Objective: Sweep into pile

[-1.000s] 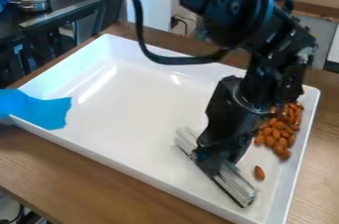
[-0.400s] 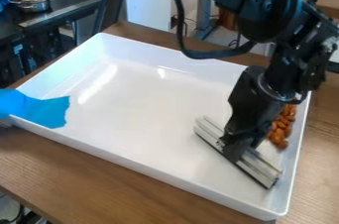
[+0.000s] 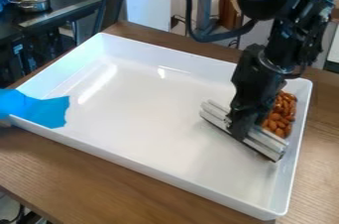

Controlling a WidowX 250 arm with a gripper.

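Camera view, black two-finger gripper (image 3: 240,120): closed on the long silver ribbed metal bar (image 3: 266,143), gripped near its middle.
Brown almonds (image 3: 279,124): one heap just beyond gripper and bar, between them and the right side wall of the white rectangular tray (image 3: 144,106); some are hidden behind the gripper.
Sweep done: mostly, I judge; every almond in sight is in that heap.
Sweep left: perhaps a light tightening push, then lifting the bar away.
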